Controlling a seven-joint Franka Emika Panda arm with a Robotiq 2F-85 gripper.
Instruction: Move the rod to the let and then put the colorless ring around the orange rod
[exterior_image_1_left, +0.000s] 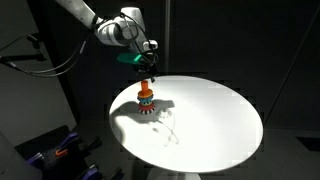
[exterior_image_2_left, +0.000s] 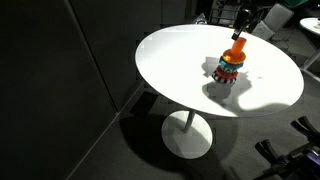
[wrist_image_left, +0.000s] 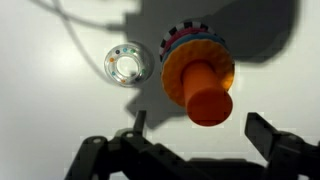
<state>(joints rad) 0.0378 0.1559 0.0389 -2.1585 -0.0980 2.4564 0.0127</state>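
The orange rod (wrist_image_left: 207, 92) stands upright on a stack of coloured rings on the white round table (exterior_image_1_left: 215, 115). It also shows in both exterior views (exterior_image_1_left: 146, 95) (exterior_image_2_left: 235, 50). The colorless ring (wrist_image_left: 127, 65) lies flat on the table to the left of the rod in the wrist view; in an exterior view it is a faint outline (exterior_image_1_left: 166, 128). My gripper (wrist_image_left: 197, 130) is open and empty, its fingers on either side just above the rod's top; it also shows in both exterior views (exterior_image_1_left: 147, 77) (exterior_image_2_left: 244, 20).
A cable's shadow curves across the table near the ring (wrist_image_left: 70, 30). The table edge (exterior_image_2_left: 160, 85) drops off to a dark floor. Dark equipment stands beside the table (exterior_image_1_left: 50, 150).
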